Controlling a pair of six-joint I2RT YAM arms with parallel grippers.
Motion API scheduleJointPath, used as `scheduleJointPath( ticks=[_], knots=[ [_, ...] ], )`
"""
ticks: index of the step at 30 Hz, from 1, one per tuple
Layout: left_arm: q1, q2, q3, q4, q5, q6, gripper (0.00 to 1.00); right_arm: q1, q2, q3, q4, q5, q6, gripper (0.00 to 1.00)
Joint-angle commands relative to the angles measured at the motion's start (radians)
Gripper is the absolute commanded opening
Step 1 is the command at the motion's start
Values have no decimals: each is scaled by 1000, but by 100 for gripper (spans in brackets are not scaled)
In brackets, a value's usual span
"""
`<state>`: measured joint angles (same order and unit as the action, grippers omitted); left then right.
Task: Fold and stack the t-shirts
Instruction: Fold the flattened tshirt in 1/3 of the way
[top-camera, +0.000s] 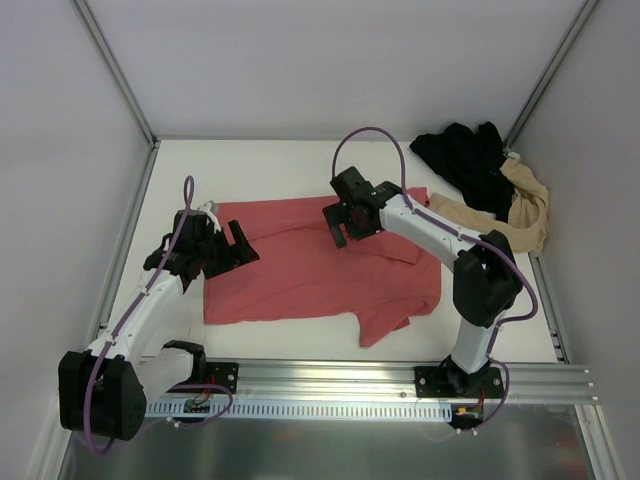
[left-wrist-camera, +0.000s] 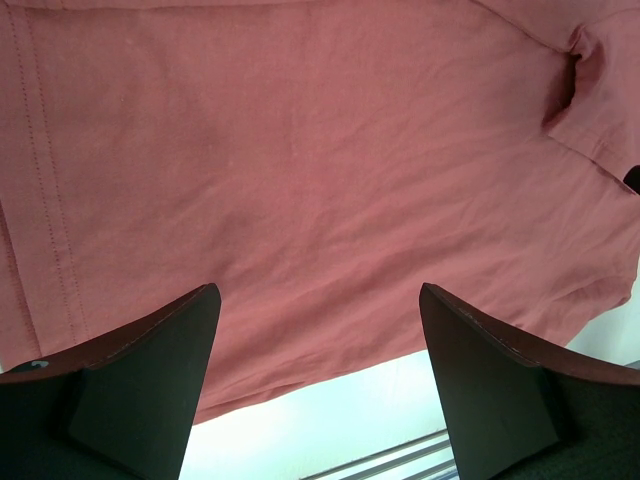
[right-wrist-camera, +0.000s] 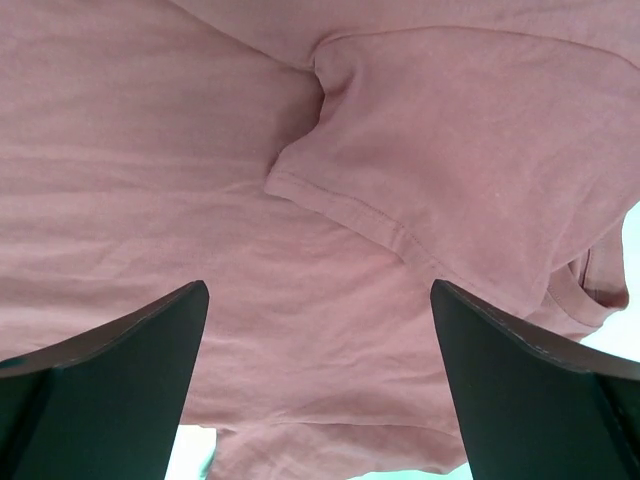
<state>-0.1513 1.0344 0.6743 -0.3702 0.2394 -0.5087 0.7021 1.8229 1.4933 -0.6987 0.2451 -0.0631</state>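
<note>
Coral-red t-shirt (top-camera: 320, 270): soft matte knit, spread nearly flat in a broad rectangle beneath both pairs of fingers. Shallow wrinkles cross it, and one short sleeve sticks out at its near edge on the right gripper's side.
Hem: beyond the left fingers (left-wrist-camera: 150, 380), toward their left, a double row of fine stitching runs straight down the cloth.
Sleeve: beyond the right fingers (right-wrist-camera: 520, 390), a sleeve lies folded over the body. Its hemmed edge forms a raised diagonal band, and a curve of ribbed collar shows off to their right.
Left gripper (top-camera: 240, 248): dark, smooth, wedge-shaped fingers spread wide with nothing between them, over the shirt's left part. They do not touch the cloth.
Right gripper (top-camera: 340, 228): the same dark wedges, also wide apart and holding nothing, over the shirt's far part.
Black t-shirt (top-camera: 465, 160): a crumpled, deeply creased heap, well apart from the right fingers.
Beige t-shirt (top-camera: 525, 205): rumpled, lying against the black one.
Table (top-camera: 250, 165): smooth, white, flat. A strip of it shows between the left fingers, just past the shirt's edge.
</note>
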Motion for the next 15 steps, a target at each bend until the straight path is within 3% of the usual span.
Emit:
scheduleJointPath(
  ticks=[1,10,15],
  knots=[
    [-7,4,11,24,29,12,83,14,-22,-8,-10,39,11,100],
    [-8,1,10,27,37,12,83,-6,-99,-73,22,146,11,100],
    [-13,-11,19,16,55,19,83,-72,-327,-357,151,108,103,100]
  ],
)
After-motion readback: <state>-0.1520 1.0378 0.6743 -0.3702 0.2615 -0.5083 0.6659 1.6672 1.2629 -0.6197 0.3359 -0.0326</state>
